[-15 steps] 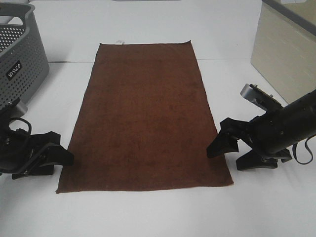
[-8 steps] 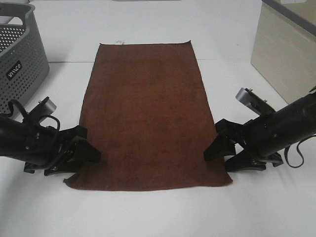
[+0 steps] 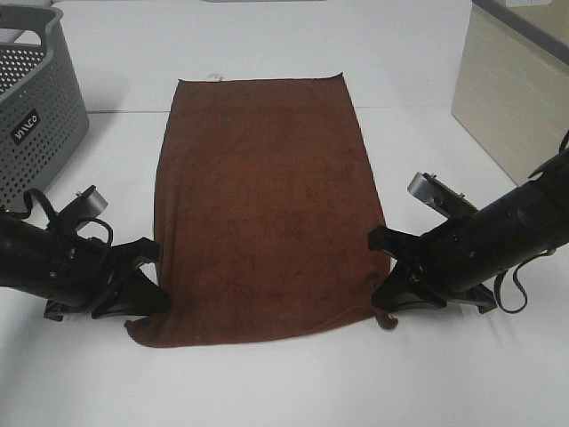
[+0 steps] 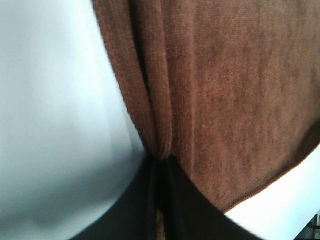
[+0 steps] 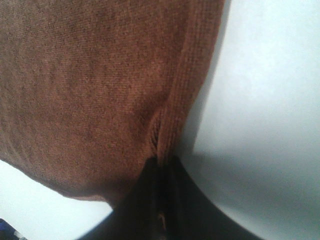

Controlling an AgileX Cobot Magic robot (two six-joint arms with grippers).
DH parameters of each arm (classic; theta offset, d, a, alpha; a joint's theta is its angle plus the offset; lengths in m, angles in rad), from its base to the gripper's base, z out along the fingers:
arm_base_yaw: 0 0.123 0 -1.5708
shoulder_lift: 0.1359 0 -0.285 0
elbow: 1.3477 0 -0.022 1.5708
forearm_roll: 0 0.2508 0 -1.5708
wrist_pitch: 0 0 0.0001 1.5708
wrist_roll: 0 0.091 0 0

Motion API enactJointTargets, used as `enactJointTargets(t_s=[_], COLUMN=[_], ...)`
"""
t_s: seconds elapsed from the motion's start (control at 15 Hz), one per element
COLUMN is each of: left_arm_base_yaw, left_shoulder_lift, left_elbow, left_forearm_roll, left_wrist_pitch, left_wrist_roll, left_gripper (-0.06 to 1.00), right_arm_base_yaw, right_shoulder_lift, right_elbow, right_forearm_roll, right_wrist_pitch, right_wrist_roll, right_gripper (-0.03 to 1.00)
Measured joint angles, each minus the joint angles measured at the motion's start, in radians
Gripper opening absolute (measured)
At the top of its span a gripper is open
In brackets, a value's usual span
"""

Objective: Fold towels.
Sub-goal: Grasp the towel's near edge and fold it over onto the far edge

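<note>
Brown towel lies flat on bench beside the basket, long axis running straight away from both arms. By its near corners, left claw and right claw each pinch closed on a side hem.

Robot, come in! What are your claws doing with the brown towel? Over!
Left claw shut on towel edge. Right claw shut on opposite edge. Towel mostly flat, unfolded. Basket off aside, nothing blocking.
</note>
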Motion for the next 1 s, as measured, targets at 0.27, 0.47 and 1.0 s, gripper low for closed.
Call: enactJointTargets(t_s=[0.27, 0.47, 1.0], left_arm_base_yaw=[0.000, -0.007, -0.008], left_shoulder_lift=[-0.090, -0.201, -0.364], left_elbow=[0.004, 0.059, 0.295], left_forearm_roll=[0.157, 0.251, 0.267], left_wrist_pitch=[-0.010, -0.029, 0.033], left_wrist_roll=[-0.119, -0.214, -0.230], left_gripper=[0.01, 0.01, 0.01], right_arm_base_yaw=[0.000, 0.000, 0.004], right_shoulder_lift=[-0.074, -0.183, -0.436], right_elbow=[0.017, 0.086, 0.316], right_forearm_roll=[-0.148, -0.198, -0.198], right_wrist_pitch=[-0.010, 0.004, 0.100], right_wrist_roll=[0.147, 0.219, 0.260], right_gripper=[0.00, 0.00, 0.00])
